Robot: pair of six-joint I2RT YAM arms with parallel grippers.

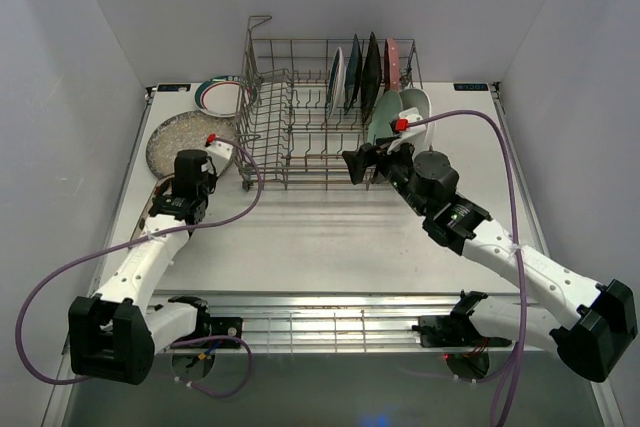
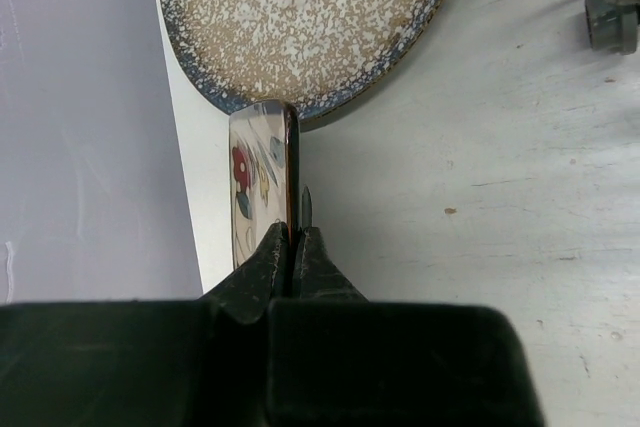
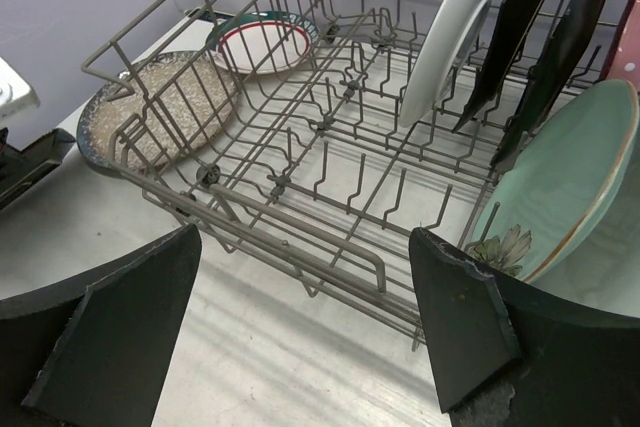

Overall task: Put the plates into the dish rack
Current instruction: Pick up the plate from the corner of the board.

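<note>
The left claw [image 2: 293,247] is clamped on the rim of the cream flowered plate [image 2: 255,172], at 6 o'clock of the speckled plate [image 2: 310,17]. The edge pinch probably serves to tip it off the tabletop [image 2: 480,147]. The right claw [image 3: 305,247] stands wide open and empty at 6 o'clock of the dish rack [image 1: 290,137].

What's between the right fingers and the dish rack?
Just bare table, shown in the right wrist view. The open fingers face the dish rack.

speckled tan plate [image 2: 310,17], blue rim; cream plate [image 2: 262,182], red flower; mint plate [image 3: 565,172].
</note>
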